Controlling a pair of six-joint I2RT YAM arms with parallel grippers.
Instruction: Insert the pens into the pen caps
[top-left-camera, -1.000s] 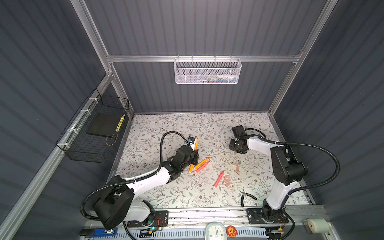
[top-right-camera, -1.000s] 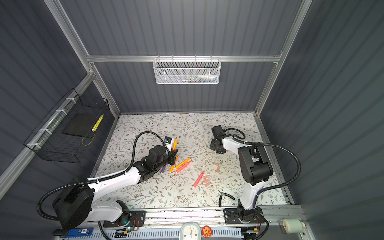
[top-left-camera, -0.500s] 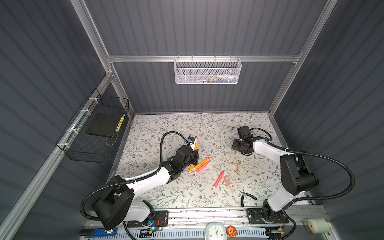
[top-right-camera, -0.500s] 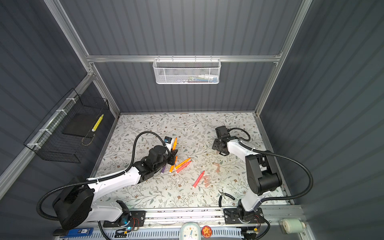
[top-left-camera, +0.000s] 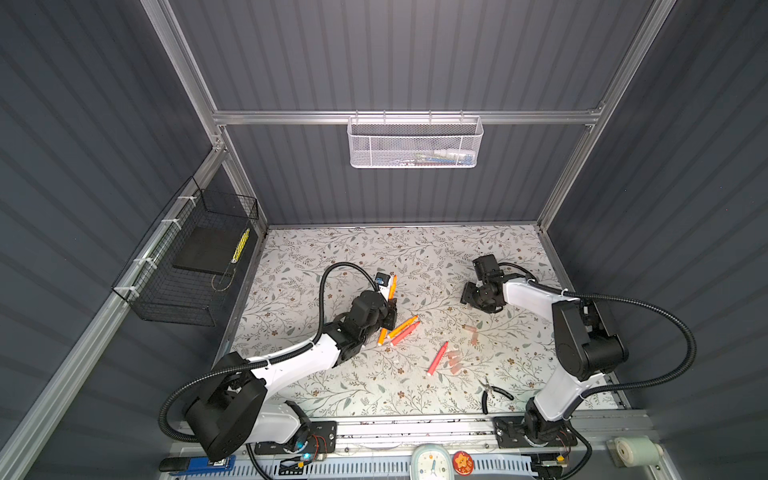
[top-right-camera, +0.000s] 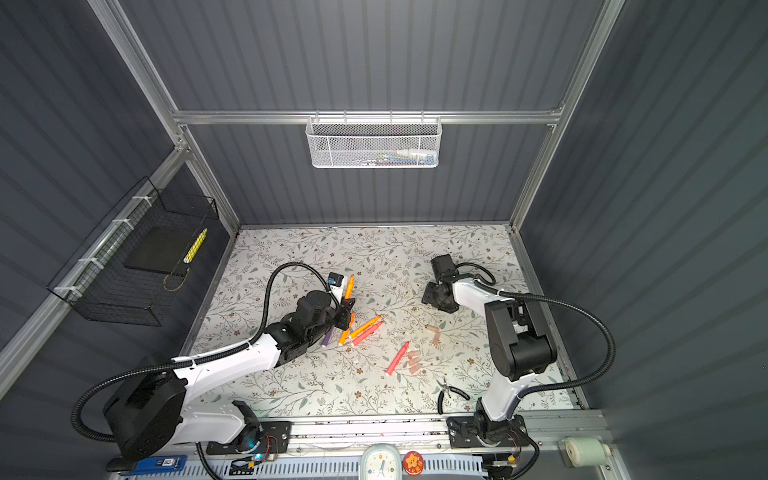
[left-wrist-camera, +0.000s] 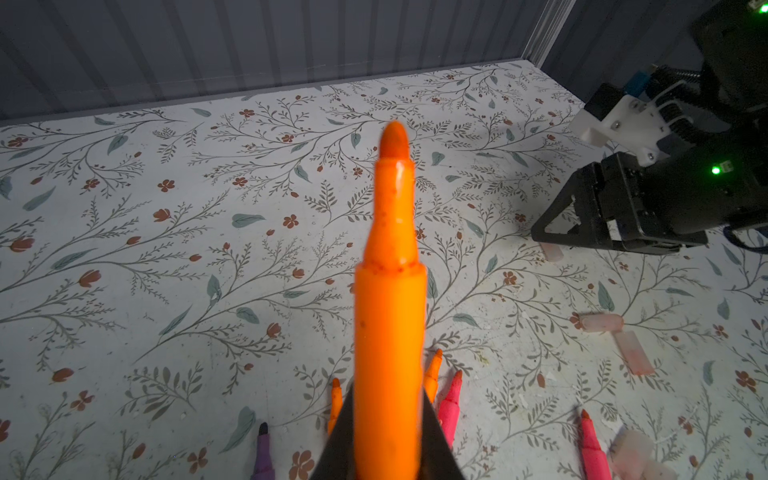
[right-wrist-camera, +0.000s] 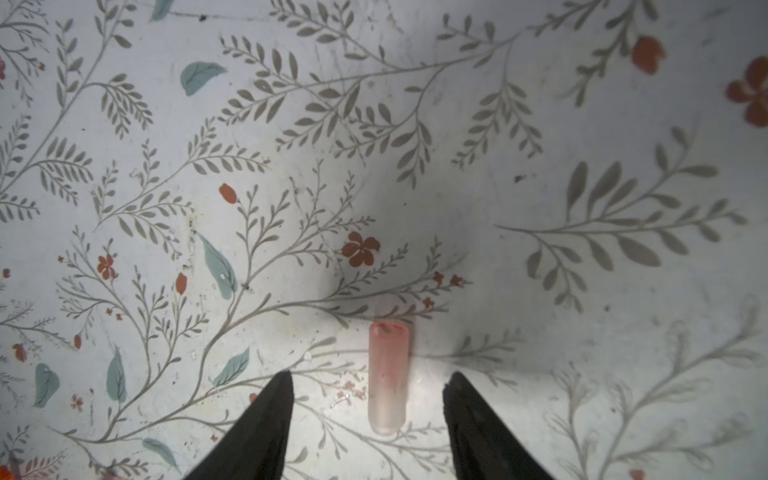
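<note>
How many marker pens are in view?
6. One orange pen is held in the left gripper; beside it lie a purple pen, two orange pens and a pink pen; another pink pen lies apart. None seems hidden.

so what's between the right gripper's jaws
A pale pink pen cap lies on the mat between the jaws of the open right gripper, touching neither; the right wrist view shows it.
</note>
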